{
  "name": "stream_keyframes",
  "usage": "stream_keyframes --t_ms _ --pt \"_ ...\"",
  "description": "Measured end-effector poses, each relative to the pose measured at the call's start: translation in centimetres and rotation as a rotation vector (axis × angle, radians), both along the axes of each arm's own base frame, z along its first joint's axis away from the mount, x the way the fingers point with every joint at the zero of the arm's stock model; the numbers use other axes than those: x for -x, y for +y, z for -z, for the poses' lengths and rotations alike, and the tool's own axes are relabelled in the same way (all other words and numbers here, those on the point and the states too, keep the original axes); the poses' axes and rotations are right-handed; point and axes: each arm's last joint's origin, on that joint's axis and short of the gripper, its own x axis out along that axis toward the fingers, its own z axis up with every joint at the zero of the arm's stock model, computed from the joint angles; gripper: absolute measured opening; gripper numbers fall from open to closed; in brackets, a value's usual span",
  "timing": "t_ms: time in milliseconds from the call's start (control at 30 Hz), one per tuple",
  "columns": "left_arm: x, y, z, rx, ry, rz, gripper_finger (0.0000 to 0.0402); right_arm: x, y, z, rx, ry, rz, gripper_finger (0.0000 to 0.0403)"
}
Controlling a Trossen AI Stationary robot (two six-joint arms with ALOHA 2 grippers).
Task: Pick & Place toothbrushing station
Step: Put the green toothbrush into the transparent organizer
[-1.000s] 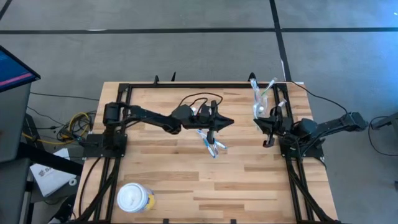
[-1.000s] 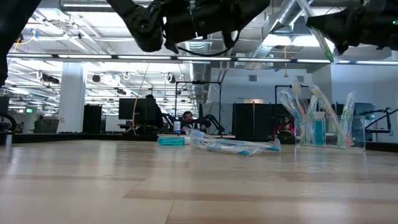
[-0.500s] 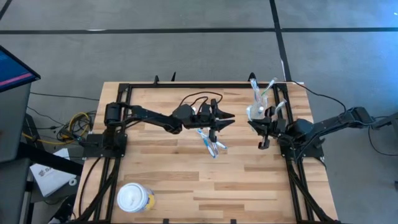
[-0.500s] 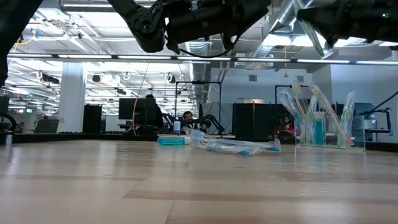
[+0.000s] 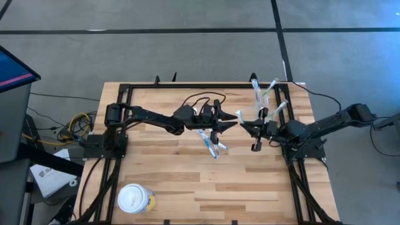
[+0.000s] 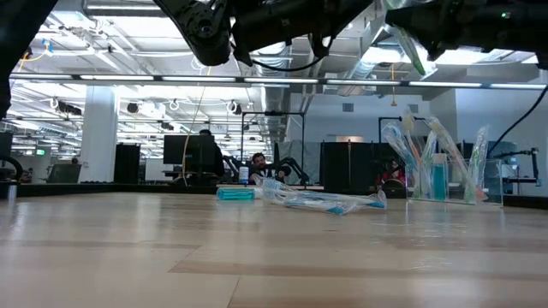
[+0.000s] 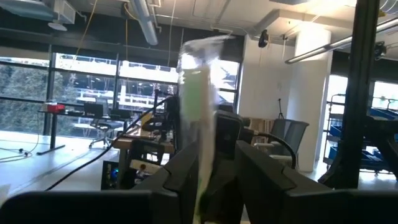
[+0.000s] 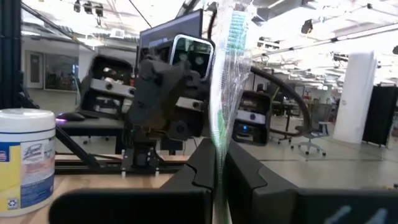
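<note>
above the middle of the wooden table (image 5: 169, 181), both arms meet almost tip to tip. the left gripper (image 5: 232, 123) reaches in from the left and the right gripper (image 5: 245, 124) from the right, each raised well clear of the surface, as the low view confirms.

the right gripper's fingers are pinched narrow on a wrapped green toothbrush (image 8: 225, 93). its long axis stands roughly upright across the fingers, with the bristle end up. in the left wrist view the same wrapped brush (image 7: 200, 112) stands in the gap between the left fingers (image 7: 186, 171), which are parted, and no pinch on it is evident from that side. judgement: a hand-over is in hand, and the coming move turns on the left fingers lying square to the brush's long axis before they shut.

the clear tumbler (image 5: 263, 103) stands near the table's far right corner, close behind the right gripper, with several toothbrushes upright in it. a loose bundle of toothbrushes (image 5: 212, 142) lies flat just below the left gripper, nearer the left arm. the small blue tube (image 6: 235, 194) lies flat beside that bundle.
</note>
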Motion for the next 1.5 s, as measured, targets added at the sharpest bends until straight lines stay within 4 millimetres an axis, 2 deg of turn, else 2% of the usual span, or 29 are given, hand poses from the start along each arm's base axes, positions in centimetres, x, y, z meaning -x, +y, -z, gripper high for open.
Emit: stream_keyframes --t_ms 300,533,833,1133,1500 --pt "0.0 0.0 0.1 -0.001 0.012 0.0 0.009 -1.6 0.0 0.0 0.001 0.028 0.018 0.001" --pt "-0.1 0.1 0.2 0.0 0.023 -0.002 0.0012 -1.6 0.0 0.0 0.001 0.032 0.017 0.0021" --pt "-0.3 0.4 1.1 0.011 0.124 -0.009 0.0007 -1.6 0.0 0.5 -0.004 0.077 0.018 0.0043" --pt "-0.3 0.6 1.6 0.015 0.211 0.0 0.0006 -1.0 -0.3 0.5 -0.074 0.125 0.01 0.0046" --pt "-0.2 1.0 1.9 0.007 0.26 0.037 0.0006 -2.1 -0.1 -1.2 -0.138 0.345 -0.034 0.0046"
